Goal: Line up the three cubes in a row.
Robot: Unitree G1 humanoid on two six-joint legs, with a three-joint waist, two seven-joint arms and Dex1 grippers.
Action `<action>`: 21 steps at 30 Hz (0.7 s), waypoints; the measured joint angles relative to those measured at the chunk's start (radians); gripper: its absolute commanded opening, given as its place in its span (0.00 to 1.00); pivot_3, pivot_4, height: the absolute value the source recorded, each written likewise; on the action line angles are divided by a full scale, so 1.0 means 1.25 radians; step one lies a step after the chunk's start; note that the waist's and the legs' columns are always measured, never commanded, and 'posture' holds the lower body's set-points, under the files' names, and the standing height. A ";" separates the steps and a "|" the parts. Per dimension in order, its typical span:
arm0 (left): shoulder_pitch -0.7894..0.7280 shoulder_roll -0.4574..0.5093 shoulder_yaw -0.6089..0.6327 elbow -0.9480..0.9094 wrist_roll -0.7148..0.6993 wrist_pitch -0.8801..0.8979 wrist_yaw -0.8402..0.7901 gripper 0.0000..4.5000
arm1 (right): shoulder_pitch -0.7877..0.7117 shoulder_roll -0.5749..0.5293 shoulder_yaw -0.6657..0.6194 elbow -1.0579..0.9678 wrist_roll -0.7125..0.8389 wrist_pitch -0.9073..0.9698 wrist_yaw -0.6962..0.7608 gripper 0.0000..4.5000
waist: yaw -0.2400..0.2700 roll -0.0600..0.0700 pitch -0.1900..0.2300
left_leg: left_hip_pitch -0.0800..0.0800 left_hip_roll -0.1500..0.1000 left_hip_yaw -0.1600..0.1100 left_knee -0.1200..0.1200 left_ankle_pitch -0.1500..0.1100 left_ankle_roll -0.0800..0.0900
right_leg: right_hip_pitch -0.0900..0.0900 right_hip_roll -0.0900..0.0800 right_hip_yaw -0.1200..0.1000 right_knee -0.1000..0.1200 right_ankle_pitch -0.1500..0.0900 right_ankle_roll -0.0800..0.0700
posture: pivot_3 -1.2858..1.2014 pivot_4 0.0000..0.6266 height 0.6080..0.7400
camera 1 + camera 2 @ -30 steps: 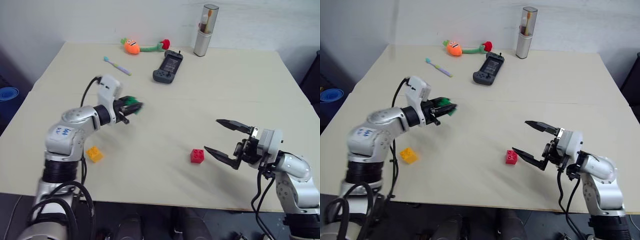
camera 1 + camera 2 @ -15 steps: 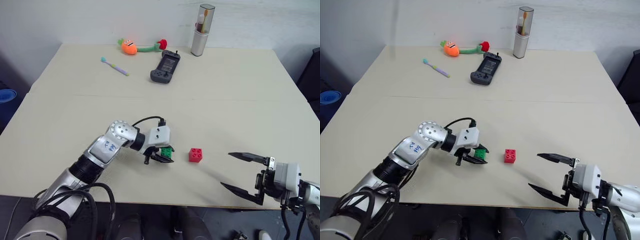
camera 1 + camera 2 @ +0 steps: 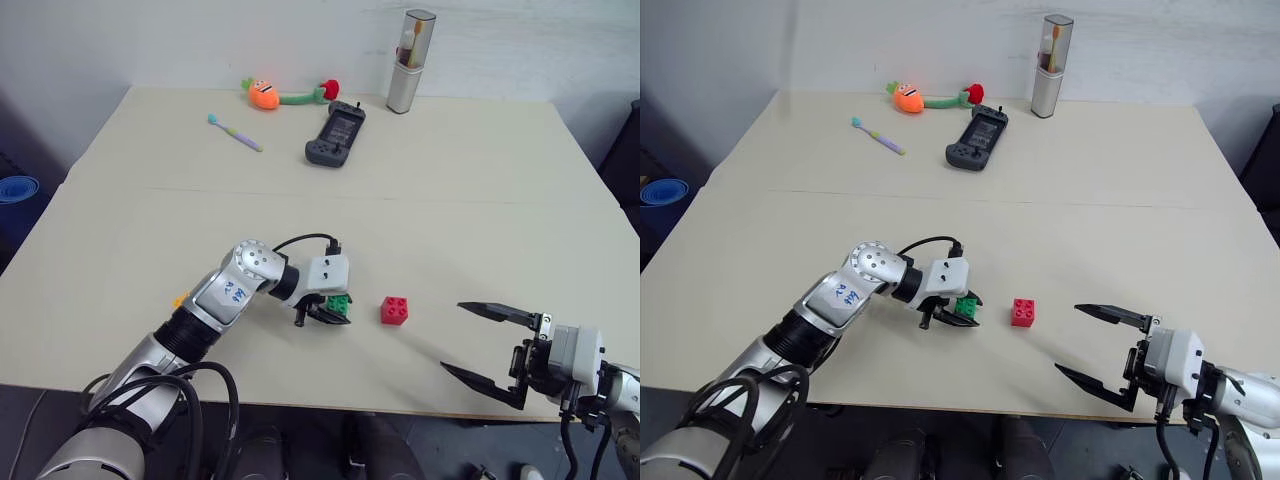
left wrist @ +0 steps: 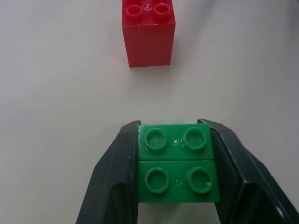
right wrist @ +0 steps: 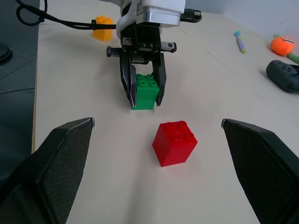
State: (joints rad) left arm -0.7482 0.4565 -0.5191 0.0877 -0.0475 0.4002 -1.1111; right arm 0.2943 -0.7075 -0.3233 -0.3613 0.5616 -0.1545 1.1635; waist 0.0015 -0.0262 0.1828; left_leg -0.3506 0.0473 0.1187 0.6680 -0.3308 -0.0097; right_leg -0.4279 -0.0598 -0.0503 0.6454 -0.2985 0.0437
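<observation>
My left gripper (image 3: 335, 312) is shut on the green cube (image 3: 339, 303), a black finger (image 5: 125, 81) on each side of it. The cube sits low at the table surface, upright, studs up. A short gap to its right lies the red cube (image 3: 394, 311), free on the table and in line with the green one (image 4: 176, 161). The yellow-orange cube (image 5: 103, 28) lies farther left, mostly hidden behind my left forearm in the eye views. My right gripper (image 3: 452, 337) hangs wide open near the table's front edge, to the right of the red cube (image 5: 175, 142), holding nothing.
At the far side of the beige table (image 3: 480, 200) lie a grey game controller (image 3: 335, 133), a toothbrush (image 3: 235, 132), a carrot plush toy (image 3: 265, 93) and a silver cylinder case (image 3: 411, 61). A blue bowl (image 3: 15, 187) sits on the floor at the left.
My left arm swung down and to the right, carrying the green cube from mid-left to just beside the red cube. The right gripper drew back toward the front edge, still open.
</observation>
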 measured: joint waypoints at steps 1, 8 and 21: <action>0.001 -0.005 0.000 0.000 0.000 0.003 0.000 0.42 | -0.002 0.002 0.002 0.000 0.000 0.000 0.000 1.00 | 0.000 0.000 0.000 | 0.000 0.000 0.000 0.000 0.000 0.000 | 0.000 0.000 0.000 0.000 0.000 0.000 | 0.52 0.24 1.00; 0.018 0.005 0.072 -0.061 -0.046 0.018 -0.006 0.87 | -0.021 0.008 0.015 0.001 -0.001 0.001 0.001 1.00 | -0.004 0.000 0.000 | 0.000 0.001 0.000 0.000 0.000 0.000 | 0.000 0.000 0.000 0.001 0.000 0.000 | 0.52 0.24 1.00; 0.372 0.283 0.618 -0.136 -0.276 -0.075 -0.090 0.95 | -0.133 0.035 0.083 0.030 0.013 0.017 0.019 1.00 | -0.025 0.000 0.000 | 0.003 0.002 0.000 -0.001 0.000 -0.001 | 0.000 -0.001 -0.001 0.003 -0.001 -0.003 | 0.52 0.24 1.00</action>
State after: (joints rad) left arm -0.2833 0.8108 0.2530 -0.0826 -0.3920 0.3068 -1.2236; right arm 0.1274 -0.6643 -0.2191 -0.3236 0.5783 -0.1329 1.1870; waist -0.0292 -0.0261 0.1828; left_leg -0.3470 0.0502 0.1191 0.6666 -0.3305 -0.0111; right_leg -0.4281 -0.0609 -0.0521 0.6493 -0.3003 0.0405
